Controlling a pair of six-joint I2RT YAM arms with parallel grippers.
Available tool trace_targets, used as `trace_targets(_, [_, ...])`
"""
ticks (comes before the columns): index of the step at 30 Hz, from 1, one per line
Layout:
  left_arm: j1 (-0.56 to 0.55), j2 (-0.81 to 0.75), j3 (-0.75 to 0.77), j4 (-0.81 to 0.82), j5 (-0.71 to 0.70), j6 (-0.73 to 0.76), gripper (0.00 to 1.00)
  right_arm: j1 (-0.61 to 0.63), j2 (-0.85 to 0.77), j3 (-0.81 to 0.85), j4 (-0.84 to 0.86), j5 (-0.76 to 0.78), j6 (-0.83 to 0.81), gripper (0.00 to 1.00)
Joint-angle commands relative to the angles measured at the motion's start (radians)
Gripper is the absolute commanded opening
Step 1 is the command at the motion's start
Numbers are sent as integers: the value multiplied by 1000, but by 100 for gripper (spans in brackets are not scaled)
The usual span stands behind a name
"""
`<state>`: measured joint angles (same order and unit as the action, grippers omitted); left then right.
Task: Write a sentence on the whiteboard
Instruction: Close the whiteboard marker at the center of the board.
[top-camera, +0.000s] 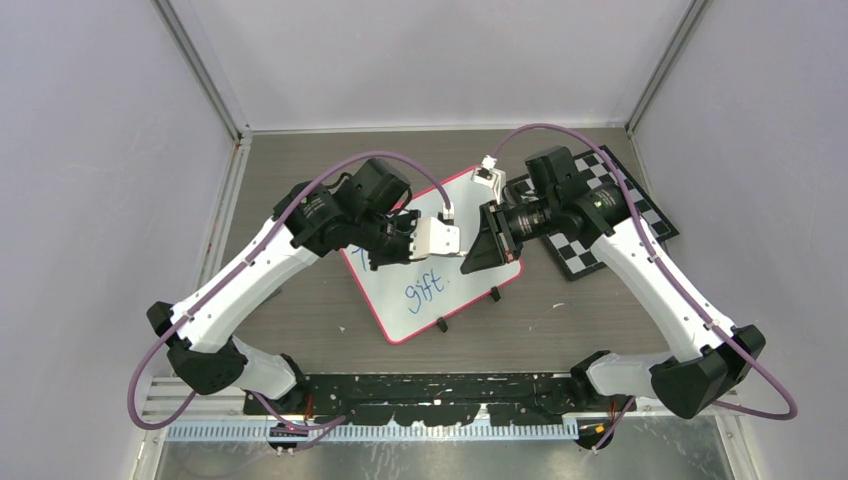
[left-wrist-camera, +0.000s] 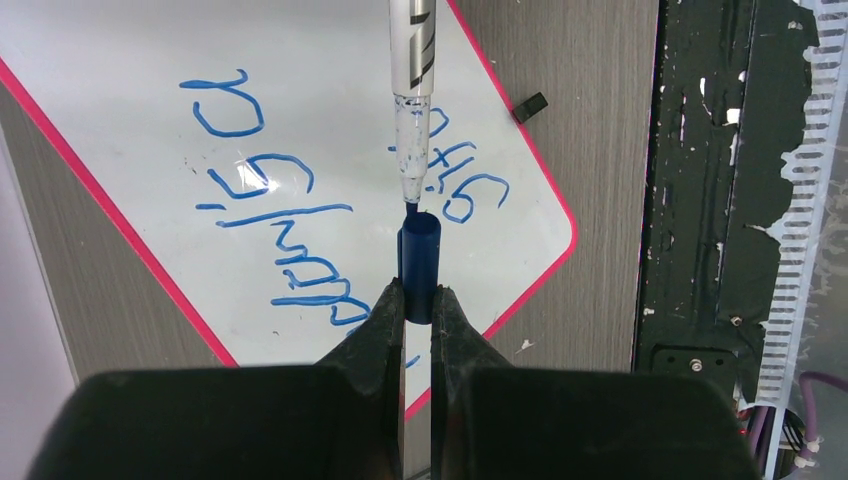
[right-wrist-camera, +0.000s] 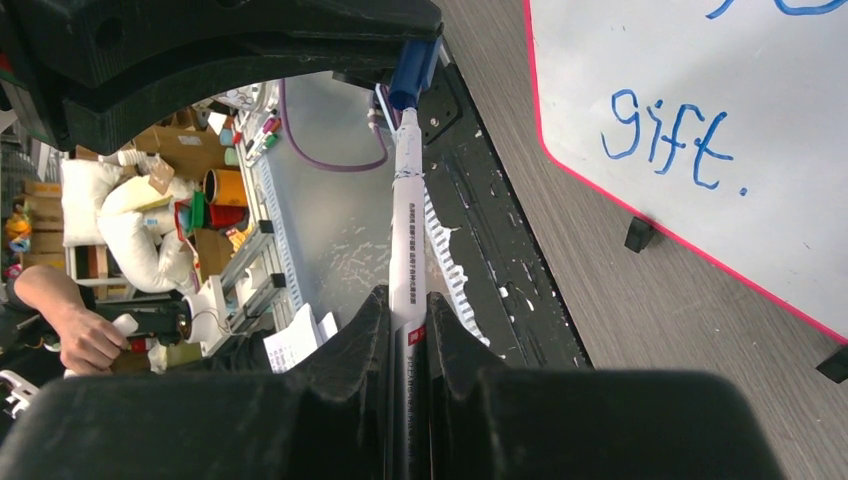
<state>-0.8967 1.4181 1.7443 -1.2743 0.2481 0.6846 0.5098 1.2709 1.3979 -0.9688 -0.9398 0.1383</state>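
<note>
The word "gift." (right-wrist-camera: 668, 137) is written in blue ink on the whiteboard (right-wrist-camera: 650, 50). Further blue handwriting (left-wrist-camera: 270, 200) is present on the same board but cannot be read. Fine print on the marker barrel (right-wrist-camera: 406, 240) is too small to be deciphered.

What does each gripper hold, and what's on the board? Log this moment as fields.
left gripper: shut on blue cap
right gripper: shut on marker
marker: tip at the cap's mouth, above the whiteboard
whiteboard: lies at an angle, blue writing ending in "gift."
checkerboard: far right, partly under the right arm
</note>
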Motion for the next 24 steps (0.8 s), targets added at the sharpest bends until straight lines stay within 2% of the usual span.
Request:
trace_targets(1, [-6,-25,35,4,27,-14,0,12,8,29,-4,9,-19,0])
trace_targets(9, [-35,1,45,1,19,-17,0,28,23,48,-13,23,-28,0])
trace_targets(24, [-110,71,100,10,-97,-56,0,39,34,57,-21,66,-30,0])
